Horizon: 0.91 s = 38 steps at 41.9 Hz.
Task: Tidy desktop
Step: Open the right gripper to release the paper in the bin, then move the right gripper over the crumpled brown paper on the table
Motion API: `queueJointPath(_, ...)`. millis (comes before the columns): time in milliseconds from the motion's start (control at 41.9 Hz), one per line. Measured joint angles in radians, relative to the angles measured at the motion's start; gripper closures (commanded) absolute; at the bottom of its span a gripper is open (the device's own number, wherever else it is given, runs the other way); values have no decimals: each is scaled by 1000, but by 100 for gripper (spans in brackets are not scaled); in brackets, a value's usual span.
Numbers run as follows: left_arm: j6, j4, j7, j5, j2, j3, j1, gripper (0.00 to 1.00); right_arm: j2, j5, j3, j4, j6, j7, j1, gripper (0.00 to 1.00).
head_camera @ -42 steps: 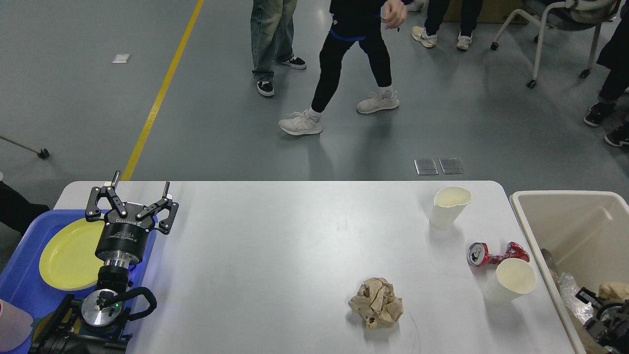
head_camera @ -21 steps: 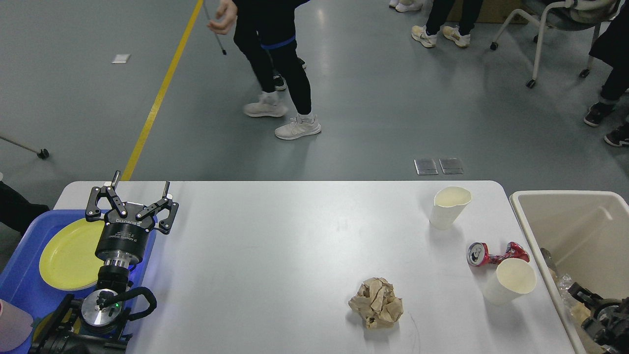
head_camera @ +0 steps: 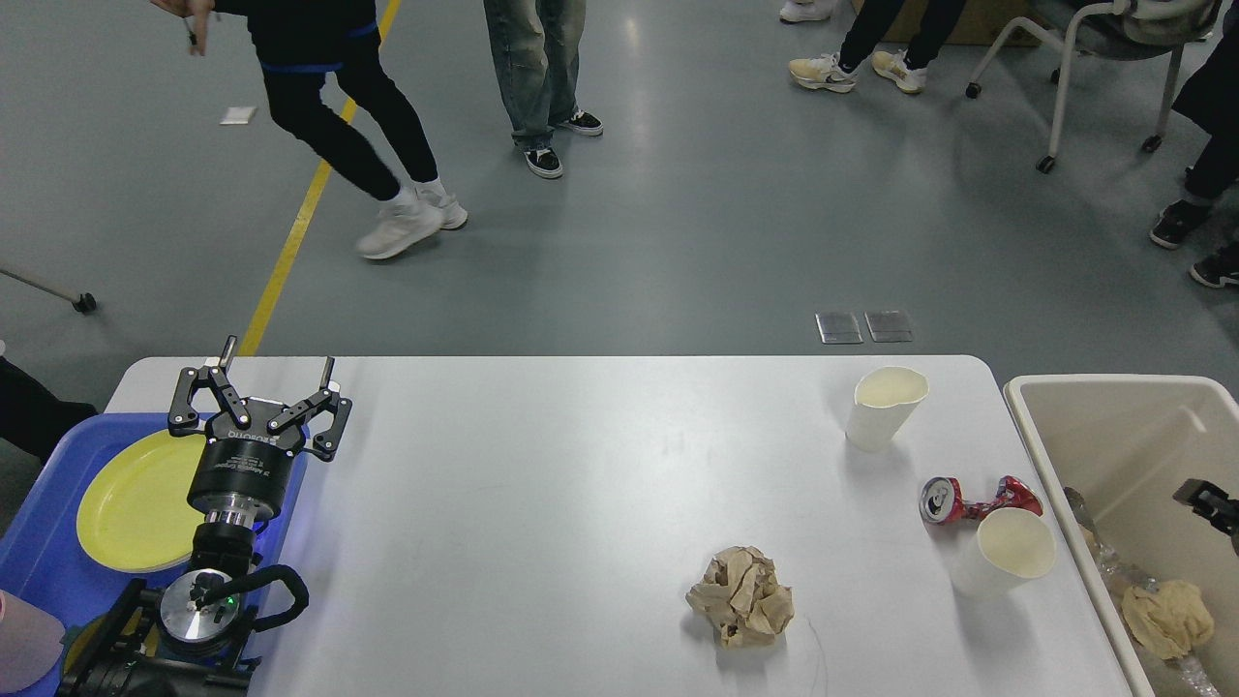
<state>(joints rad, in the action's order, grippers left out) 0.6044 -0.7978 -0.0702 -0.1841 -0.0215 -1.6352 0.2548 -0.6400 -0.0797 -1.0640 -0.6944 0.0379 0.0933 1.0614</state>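
Surface (head_camera: 542, 503): white, matte, rounded corners. Left tool (head_camera: 274, 382), fingers apart, empty, at its left edge; crumpled paper (head_camera: 740, 608) well right of it. Right tool (head_camera: 1210, 501): mostly out of frame, state unclear.

A blue tray (head_camera: 44, 571) held a yellow plate (head_camera: 131, 503); two paper cups (head_camera: 883, 407) (head_camera: 1007, 554) flanked a crushed red can (head_camera: 978, 500); a crumpled brown paper ball (head_camera: 740, 595) lay nearer; a beige bin (head_camera: 1113, 407) contained crumpled paper (head_camera: 1166, 618).
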Motion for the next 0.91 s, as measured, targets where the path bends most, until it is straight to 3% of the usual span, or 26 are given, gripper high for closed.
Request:
queueJointPath(96,0,0,0,0,0,0,0,4,-22,26,-93,-126,-62,0,173,0)
queueJointPath(215,0,0,0,0,0,0,0,4,-8,36,-237,-311,-249,1,472,0)
queueJointPath(478,0,0,0,0,0,0,0,4,187,30,-300,-417,-814,0,882,0)
queueJointPath(597,0,0,0,0,0,0,0,4,266,29,-301,-530,-894,2,1071,0)
queueJointPath(908,0,0,-1,0,0,0,0,4,370,22,-246,-908,-880,2,1463,2)
